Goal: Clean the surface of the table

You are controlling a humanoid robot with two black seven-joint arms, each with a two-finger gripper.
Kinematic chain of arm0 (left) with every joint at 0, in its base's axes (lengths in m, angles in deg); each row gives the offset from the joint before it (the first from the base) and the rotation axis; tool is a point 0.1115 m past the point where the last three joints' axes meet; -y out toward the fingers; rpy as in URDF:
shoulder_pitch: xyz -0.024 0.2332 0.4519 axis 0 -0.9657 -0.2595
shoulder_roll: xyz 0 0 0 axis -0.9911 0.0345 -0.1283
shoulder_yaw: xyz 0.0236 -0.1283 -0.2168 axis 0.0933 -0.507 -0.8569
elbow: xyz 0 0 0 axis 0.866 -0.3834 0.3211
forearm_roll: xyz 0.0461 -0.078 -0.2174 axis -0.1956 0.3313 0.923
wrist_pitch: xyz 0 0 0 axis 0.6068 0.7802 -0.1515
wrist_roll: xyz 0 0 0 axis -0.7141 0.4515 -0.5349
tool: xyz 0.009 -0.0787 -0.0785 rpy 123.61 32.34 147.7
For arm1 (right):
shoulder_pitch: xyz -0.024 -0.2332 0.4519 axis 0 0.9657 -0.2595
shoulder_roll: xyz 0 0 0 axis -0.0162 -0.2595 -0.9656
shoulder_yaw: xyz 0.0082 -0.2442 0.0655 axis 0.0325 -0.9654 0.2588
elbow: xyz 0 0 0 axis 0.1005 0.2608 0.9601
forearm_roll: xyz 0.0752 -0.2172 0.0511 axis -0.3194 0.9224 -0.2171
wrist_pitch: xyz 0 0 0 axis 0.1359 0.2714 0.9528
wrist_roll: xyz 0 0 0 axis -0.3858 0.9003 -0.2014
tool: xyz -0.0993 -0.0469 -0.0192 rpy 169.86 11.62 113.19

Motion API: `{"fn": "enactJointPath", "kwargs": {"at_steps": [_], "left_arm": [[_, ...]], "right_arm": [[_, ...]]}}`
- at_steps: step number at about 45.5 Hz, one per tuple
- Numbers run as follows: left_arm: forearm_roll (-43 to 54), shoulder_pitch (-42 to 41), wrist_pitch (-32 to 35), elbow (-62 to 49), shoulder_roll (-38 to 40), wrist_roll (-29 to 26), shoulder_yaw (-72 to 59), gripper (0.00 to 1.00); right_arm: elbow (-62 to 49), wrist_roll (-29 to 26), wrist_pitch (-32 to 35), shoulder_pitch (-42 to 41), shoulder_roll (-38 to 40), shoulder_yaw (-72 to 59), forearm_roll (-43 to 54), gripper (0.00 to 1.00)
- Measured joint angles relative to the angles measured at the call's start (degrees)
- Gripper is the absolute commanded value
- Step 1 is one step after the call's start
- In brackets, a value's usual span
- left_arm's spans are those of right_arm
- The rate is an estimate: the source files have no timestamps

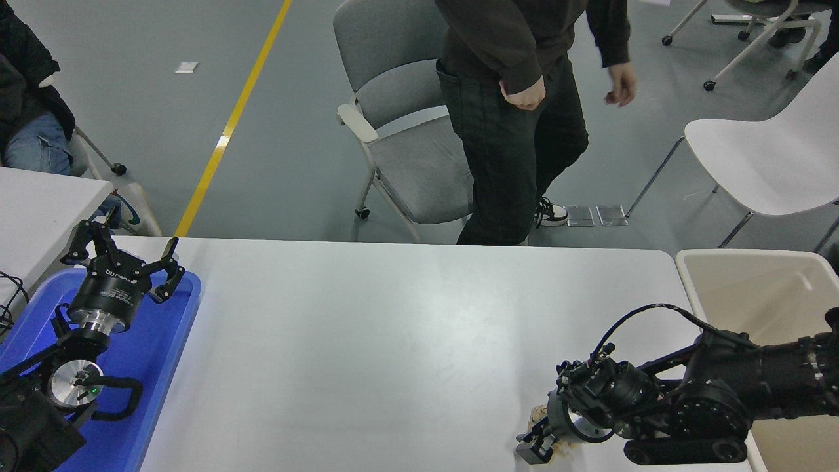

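right gripper (pixel 534 451) | on crumpled wad (pixel 541 415) | table surface (pixel 393 328)

Lighting is bright, even and overhead; a broad soft sheen lies on the table (pixel 406 341), with no harsh glare. Shadows are faint, soft patches under the right arm (pixel 727 400) and chair (pixel 406 131). Focus is sharp throughout, except slight motion blur on the person's hand (pixel 621 84).
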Motion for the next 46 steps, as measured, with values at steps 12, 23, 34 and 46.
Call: {"fn": "enactJointPath", "kwargs": {"at_steps": [12,23,34,46], "left_arm": [[0.0,0.0,0.0,0.0,0.0,0.0,0.0,1.00],[0.0,0.0,0.0,0.0,0.0,0.0,0.0,1.00],[0.0,0.0,0.0,0.0,0.0,0.0,0.0,1.00],[0.0,0.0,0.0,0.0,0.0,0.0,0.0,1.00]], "right_arm": [[-0.1,0.1,-0.1,-0.2,0.1,0.1,-0.3,0.99],[-0.1,0.0,-0.1,-0.2,0.5,0.2,-1.3,0.99],[0.1,-0.2,0.0,0.0,1.2,0.4,-2.6,0.99],[0.4,-0.1,0.0,0.6,1.9,0.3,-3.2,0.76]]}}
